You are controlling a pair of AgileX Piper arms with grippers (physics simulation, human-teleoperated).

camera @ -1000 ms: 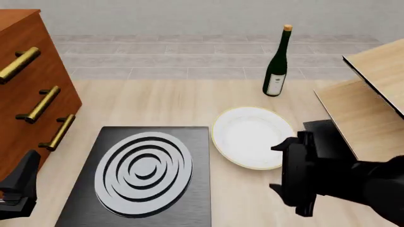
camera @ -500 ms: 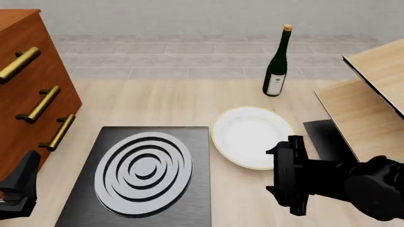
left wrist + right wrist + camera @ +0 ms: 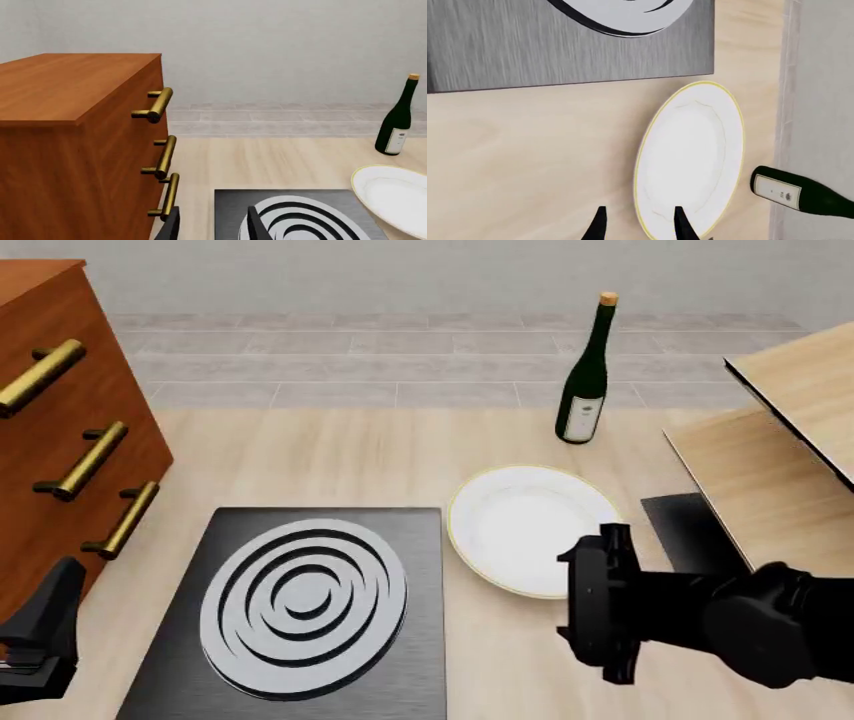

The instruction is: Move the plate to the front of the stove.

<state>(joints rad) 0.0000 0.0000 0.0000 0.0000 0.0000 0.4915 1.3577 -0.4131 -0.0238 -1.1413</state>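
Where fingers part, right gripper [image 3: 637, 225] astride plate [image 3: 690, 160] rim, nothing held.

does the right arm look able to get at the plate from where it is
Probably yes. The right gripper is open and sits right at the near rim of the plate, with bare table around that edge and nothing between them; the wine bottle stands well beyond.

A pale wood-grain worktop [image 3: 360, 465] fills the scene under soft, even light. Behind it a strip of grey tiled floor [image 3: 400, 365] meets a plain light-grey wall [image 3: 400, 275]. At the left stands a reddish-brown wooden cabinet [image 3: 60, 430] with three brass bar handles [image 3: 83, 462] on its drawer fronts. At the right edge sit angled light-wood panels [image 3: 787, 460] with a dark edge.
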